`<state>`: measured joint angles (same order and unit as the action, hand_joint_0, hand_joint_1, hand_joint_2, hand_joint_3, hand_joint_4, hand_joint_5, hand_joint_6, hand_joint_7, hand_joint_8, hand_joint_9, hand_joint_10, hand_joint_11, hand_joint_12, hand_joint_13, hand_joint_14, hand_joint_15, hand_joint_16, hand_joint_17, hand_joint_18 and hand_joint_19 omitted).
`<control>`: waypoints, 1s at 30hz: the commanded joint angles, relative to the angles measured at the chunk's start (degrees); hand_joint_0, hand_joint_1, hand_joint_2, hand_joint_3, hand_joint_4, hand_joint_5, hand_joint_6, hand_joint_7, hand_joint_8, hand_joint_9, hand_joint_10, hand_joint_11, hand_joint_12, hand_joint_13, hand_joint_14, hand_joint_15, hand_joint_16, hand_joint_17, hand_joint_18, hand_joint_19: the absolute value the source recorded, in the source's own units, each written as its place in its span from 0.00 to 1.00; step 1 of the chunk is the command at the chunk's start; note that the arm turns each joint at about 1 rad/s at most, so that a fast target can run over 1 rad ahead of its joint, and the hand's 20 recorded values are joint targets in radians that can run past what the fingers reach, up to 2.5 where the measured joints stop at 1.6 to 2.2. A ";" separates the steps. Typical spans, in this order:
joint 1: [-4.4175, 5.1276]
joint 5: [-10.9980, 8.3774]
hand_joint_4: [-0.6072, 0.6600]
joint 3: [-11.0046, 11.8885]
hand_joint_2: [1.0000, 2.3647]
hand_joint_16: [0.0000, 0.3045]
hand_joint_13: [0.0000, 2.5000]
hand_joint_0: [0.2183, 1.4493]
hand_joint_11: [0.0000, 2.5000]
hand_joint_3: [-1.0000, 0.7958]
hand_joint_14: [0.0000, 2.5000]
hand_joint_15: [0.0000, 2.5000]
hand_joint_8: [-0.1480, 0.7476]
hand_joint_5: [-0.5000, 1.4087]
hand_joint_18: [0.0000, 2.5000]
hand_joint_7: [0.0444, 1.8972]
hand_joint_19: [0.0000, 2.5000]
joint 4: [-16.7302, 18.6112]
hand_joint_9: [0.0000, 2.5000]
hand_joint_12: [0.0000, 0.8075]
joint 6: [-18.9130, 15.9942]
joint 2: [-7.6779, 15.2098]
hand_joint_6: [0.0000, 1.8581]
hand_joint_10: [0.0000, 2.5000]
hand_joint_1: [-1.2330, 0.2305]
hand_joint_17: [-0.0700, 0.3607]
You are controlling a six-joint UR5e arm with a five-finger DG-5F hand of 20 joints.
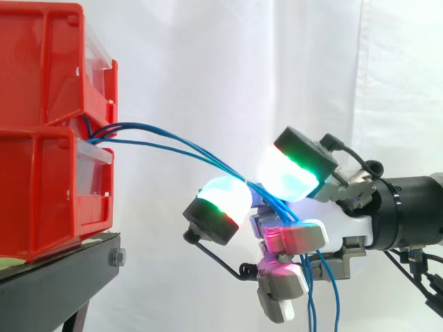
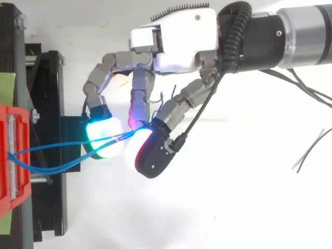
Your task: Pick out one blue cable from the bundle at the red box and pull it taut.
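Observation:
Two red bins, an upper one [image 1: 41, 62] and a lower one [image 1: 41, 194], are stacked at the left; from above the red box [image 2: 8, 155] sits at the left edge. A bundle of thin blue cables [image 1: 173, 146] leaves the gap between the bins and slopes down to the right. My hand [image 1: 346, 225] comes in from the right with its fingers curled, glowing fingertips [image 1: 287, 176] still apart around the cables. In the top view the cables [image 2: 57, 148] converge between two pads [image 2: 104, 136] of the hand [image 2: 179, 41]. Their loose ends [image 1: 311, 297] hang below the hand. The cables still curve gently.
The bins rest on a black stand [image 1: 55, 283], which the top view shows as a frame [image 2: 49, 104] at the left. A white curtain fills the background. Open room lies right of the stand, under and around the arm.

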<state>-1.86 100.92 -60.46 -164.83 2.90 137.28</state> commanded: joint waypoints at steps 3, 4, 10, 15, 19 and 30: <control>0.01 0.07 0.47 -0.01 0.00 0.19 0.46 0.18 0.34 0.28 0.01 0.29 0.45 0.23 0.38 0.42 0.24 0.03 0.55 0.46 0.00 0.00 0.48 0.01 0.38 0.46; 0.01 -0.02 0.46 -0.01 0.00 0.18 0.46 0.20 0.34 0.28 0.01 0.29 0.44 0.23 0.38 0.43 0.24 0.12 0.55 0.45 0.00 0.00 0.48 0.01 0.41 0.45; 0.01 0.07 0.43 -0.01 0.00 0.15 0.46 0.32 0.35 0.31 0.01 0.30 0.41 0.24 0.35 0.51 0.26 0.21 0.57 0.41 0.00 0.00 0.48 0.01 0.36 0.41; 0.01 0.33 0.47 -0.01 0.01 0.15 0.47 0.35 0.36 0.36 0.01 0.30 0.42 0.24 0.36 0.54 0.26 0.12 0.56 0.41 0.00 0.00 0.49 0.01 0.28 0.40; 0.01 0.60 0.51 -0.01 0.01 0.15 0.46 0.38 0.37 0.37 0.01 0.30 0.42 0.23 0.36 0.52 0.26 0.12 0.55 0.42 -0.09 0.00 0.50 0.01 0.23 0.40; -0.07 0.68 0.38 -0.01 0.00 0.15 0.48 0.46 0.37 0.28 0.01 0.30 0.42 0.23 0.39 0.55 0.25 0.29 0.58 0.40 0.00 0.00 0.50 0.01 0.19 0.40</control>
<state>-1.87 101.58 -60.47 -164.44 2.84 137.28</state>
